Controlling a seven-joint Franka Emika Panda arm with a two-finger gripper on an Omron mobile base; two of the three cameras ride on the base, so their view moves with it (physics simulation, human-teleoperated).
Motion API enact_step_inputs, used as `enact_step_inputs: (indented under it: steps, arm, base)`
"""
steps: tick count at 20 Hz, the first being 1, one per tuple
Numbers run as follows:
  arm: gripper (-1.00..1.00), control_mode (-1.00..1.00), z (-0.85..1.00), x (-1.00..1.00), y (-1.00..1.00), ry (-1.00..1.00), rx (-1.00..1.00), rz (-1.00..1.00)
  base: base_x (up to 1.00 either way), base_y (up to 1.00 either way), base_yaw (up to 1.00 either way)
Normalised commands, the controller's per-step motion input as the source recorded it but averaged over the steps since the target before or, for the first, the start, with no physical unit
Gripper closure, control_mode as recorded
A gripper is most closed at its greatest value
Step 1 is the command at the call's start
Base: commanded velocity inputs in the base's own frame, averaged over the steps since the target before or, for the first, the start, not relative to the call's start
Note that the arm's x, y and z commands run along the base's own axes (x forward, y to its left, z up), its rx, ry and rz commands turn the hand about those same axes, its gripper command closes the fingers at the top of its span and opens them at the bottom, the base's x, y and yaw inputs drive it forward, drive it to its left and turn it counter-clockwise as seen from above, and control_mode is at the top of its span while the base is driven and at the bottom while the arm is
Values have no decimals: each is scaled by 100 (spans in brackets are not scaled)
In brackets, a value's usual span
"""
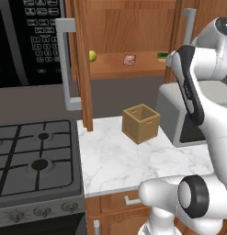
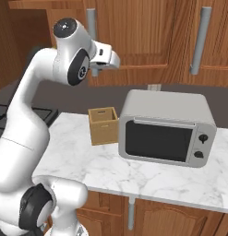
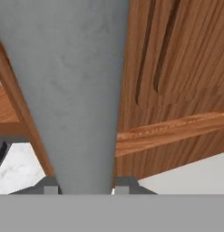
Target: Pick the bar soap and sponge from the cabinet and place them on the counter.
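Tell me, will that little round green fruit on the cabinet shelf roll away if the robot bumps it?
Probably. The fruit looks round, so a nudge could roll it. It sits back from the shelf edge, so it might not fall. It looks smooth, maybe slippery.

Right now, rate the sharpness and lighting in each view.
Left base view: even light, no glare; the soap is small and soft-edged. Right base view: crisp, with faint shadows on the counter. Hand view: the grey handle looms close and blurry.
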Motion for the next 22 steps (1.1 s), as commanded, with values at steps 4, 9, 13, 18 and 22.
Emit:
enact_step_inputs:
  steps: [4, 9, 13, 18, 22]
  arm:
    - [100, -100, -2, -27, -62, 11, 9, 7]
    - [100, -100, -3, -67, -70, 0, 1, 0]
    - [100, -100, -8, -80, -86, 0, 1, -1]
    - [100, -100, -11, -70, -82, 0, 0, -5]
    - [100, -100, -17, -46, -87, 0, 0, -10]
  base:
    - [0, 0, 0]
    - [0, 0, 0]
    - [0, 0, 0]
    - [0, 0, 0]
    - [0, 0, 0]
